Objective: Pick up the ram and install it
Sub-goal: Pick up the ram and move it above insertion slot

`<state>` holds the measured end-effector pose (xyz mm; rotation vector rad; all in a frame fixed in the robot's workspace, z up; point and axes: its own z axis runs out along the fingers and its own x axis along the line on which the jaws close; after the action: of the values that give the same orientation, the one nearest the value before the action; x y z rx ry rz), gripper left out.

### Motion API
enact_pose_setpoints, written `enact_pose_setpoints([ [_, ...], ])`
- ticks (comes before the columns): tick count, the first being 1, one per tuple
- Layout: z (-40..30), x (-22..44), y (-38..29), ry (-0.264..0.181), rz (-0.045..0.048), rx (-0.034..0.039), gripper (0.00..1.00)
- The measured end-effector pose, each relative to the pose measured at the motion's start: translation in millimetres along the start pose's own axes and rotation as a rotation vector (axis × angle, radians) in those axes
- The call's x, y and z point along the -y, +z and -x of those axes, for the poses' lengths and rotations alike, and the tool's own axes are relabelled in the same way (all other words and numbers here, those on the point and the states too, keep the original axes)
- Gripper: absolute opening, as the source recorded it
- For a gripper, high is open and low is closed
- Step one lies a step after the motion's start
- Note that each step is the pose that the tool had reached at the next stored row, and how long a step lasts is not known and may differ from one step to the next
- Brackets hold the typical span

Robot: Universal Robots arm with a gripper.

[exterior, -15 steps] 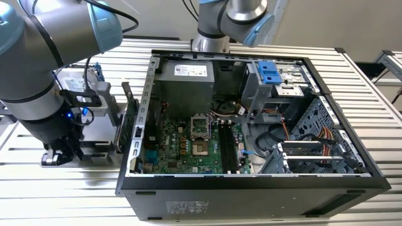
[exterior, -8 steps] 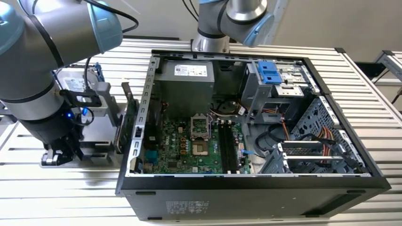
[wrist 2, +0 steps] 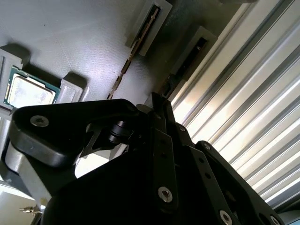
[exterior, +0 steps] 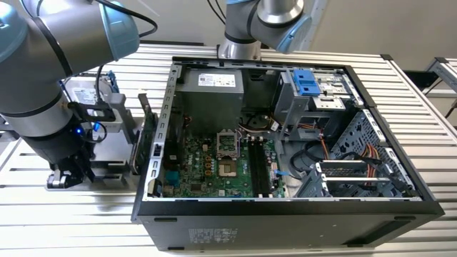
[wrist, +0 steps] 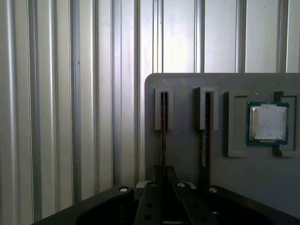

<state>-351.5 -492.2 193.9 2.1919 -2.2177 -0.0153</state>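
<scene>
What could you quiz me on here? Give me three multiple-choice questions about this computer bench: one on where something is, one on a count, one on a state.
1. Where does the square silver chip lie?
A. in a recess of the flat grey plastic tray
B. on the floor
C. in a person's hand

2. How many thin dark circuit-board sticks stand on edge in the tray's slots?
A. none
B. two
C. five

3. How is the black metal computer case?
A. shut
B. open, with the green motherboard showing
C. wrapped in foil

Answers: 1 A, the first wrist view shows the chip framed by the tray's recess. 2 B, each of the two slots holds one stick, the second here. 3 B, the exterior view looks straight into the case at the board.
</scene>
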Motion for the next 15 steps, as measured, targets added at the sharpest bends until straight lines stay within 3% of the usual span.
enact_pose_setpoints([
  [8, 0.0, 0.1, -0.3, 0.000, -0.0004, 0.0003, 0.00],
  [15, -0.1, -0.1, -5.7, 0.000, 0.0000, 0.0000, 0.00],
])
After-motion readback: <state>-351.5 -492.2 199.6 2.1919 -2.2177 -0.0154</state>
